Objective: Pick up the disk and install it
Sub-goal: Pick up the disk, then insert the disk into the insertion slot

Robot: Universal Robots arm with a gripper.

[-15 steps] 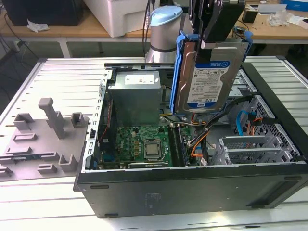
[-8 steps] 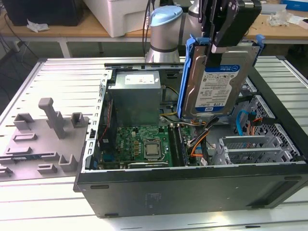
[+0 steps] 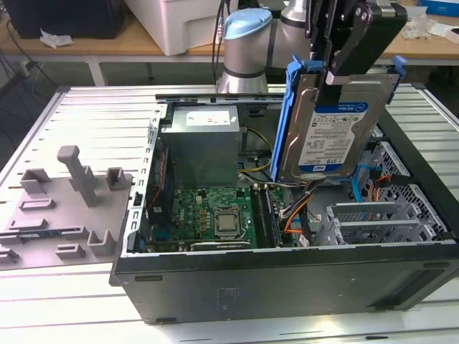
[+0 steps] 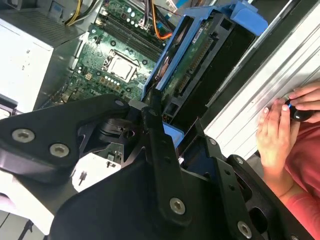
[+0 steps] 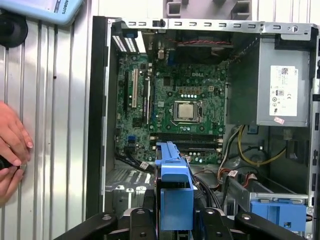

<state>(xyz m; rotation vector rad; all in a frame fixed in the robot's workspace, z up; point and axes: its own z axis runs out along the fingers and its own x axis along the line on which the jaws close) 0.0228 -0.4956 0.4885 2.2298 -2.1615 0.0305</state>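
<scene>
Disk (image 3: 330, 132), clamped at its upper edge by the gripper's (image 3: 334, 72) fingers, hangs tilted over the open computer case (image 3: 287, 276), lower edge near the cables (image 3: 297, 209), clear of the case's sides.

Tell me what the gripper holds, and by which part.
The gripper holds the disk by its upper edge; it hangs roughly upright above the open computer case.

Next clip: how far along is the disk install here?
Pickup looks done: the claw grips the disk, lifted on edge above the open computer case. In hand: the disk hangs over the case's interior. Left: installing; it is not yet seated inside.
</scene>
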